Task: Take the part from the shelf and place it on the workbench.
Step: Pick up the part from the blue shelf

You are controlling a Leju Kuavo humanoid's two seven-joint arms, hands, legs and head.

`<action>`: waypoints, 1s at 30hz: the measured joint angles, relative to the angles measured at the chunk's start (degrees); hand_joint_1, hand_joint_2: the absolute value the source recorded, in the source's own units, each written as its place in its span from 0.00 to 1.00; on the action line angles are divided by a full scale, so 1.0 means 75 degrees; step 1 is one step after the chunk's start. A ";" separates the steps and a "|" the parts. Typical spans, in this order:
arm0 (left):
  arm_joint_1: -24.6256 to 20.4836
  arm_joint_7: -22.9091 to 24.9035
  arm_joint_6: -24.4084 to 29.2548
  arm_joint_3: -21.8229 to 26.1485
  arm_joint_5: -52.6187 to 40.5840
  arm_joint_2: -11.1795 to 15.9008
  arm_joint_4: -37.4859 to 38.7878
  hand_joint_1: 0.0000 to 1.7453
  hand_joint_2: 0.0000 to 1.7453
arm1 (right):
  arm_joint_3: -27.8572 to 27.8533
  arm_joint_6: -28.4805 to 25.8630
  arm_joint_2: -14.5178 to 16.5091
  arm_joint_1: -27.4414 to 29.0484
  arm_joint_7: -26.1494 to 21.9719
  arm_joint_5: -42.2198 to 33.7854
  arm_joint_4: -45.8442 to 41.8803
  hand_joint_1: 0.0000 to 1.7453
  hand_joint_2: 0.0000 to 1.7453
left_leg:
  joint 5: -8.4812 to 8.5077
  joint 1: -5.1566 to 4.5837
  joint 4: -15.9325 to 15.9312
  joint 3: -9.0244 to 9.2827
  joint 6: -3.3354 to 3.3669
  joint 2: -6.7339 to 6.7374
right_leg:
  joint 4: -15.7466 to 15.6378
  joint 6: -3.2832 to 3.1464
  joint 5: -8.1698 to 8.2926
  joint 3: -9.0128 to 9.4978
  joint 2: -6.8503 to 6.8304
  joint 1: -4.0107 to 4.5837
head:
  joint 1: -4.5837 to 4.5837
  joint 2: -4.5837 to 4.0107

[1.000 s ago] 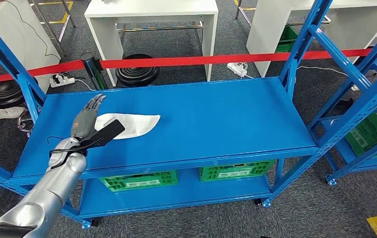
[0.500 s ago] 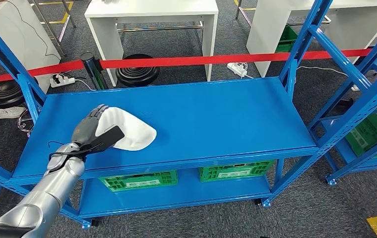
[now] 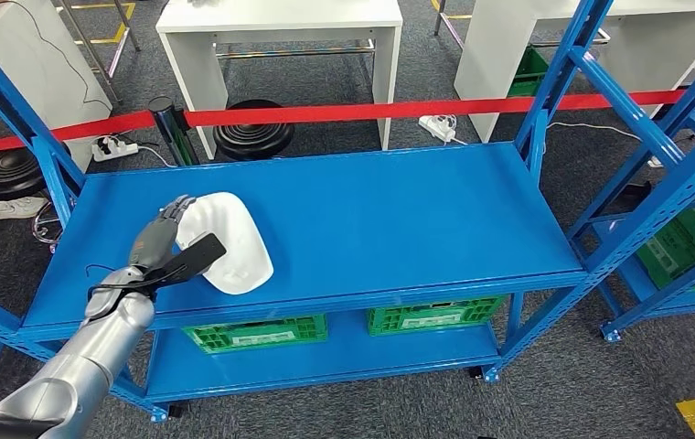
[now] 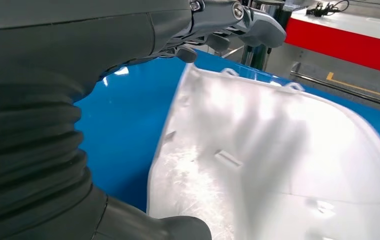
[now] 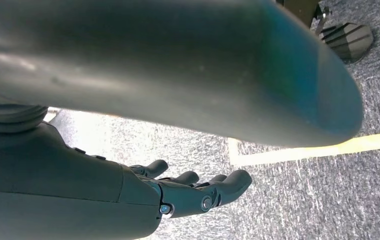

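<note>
Left robot hand [image 3: 163, 245] grips the white part [image 3: 231, 241] at its near-left edge, tipping it up on the blue shelf [image 3: 399, 215], fingers [image 4: 258, 22] hooked over the rim. Right robot hand [image 5: 198, 192] hangs released above grey carpet. Beyond the shelf, a red barrier tape [image 3: 371, 112] and a white table [image 3: 280, 23].

the white part [image 3: 232, 241] looks like moulded plastic, glossy with bright glare on it up close, faintly scuffed on the inner side. the blue shelf [image 3: 399, 215] is painted metal, smooth with a soft sheen. left hand [image 3: 163, 240] has a matt grey ribbed rubbery cover, arm is satin silver metal. right hand [image 5: 198, 190] is smooth dark plastic over rough grey carpet [image 5: 323, 200]. green crates [image 3: 257, 333] look like plastic.
</note>
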 joint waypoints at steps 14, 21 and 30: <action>0.0078 -0.0033 0.0047 0.0000 -0.0002 -0.0008 0.0004 0.00 1.00 | 0.0000 0.0023 0.0012 0.0000 0.0012 -0.0002 0.0000 0.00 0.00 | 0.0000 0.0000 0.0000 0.0001 0.0000 0.0000 | 0.0000 0.0000 0.0000 -0.0001 0.0000 0.0000 | 0.0000 0.0000; 0.0077 -0.0003 0.0050 0.0000 -0.0075 -0.0069 0.0004 0.00 1.00 | 0.0000 0.0037 0.0028 0.0000 0.0045 -0.0031 0.0000 0.00 0.00 | 0.0000 0.0000 0.0000 0.0000 0.0000 0.0000 | 0.0000 0.0000 0.0000 -0.0001 0.0000 0.0000 | 0.0000 0.0000; 0.0077 0.0036 0.0067 0.0000 -0.0114 -0.0093 0.0003 0.00 1.00 | 0.0000 0.0068 0.0058 0.0000 0.0045 -0.0023 0.0000 0.00 0.00 | 0.0000 0.0000 0.0000 0.0001 0.0000 0.0000 | 0.0000 0.0000 0.0000 -0.0002 0.0001 0.0000 | 0.0000 0.0000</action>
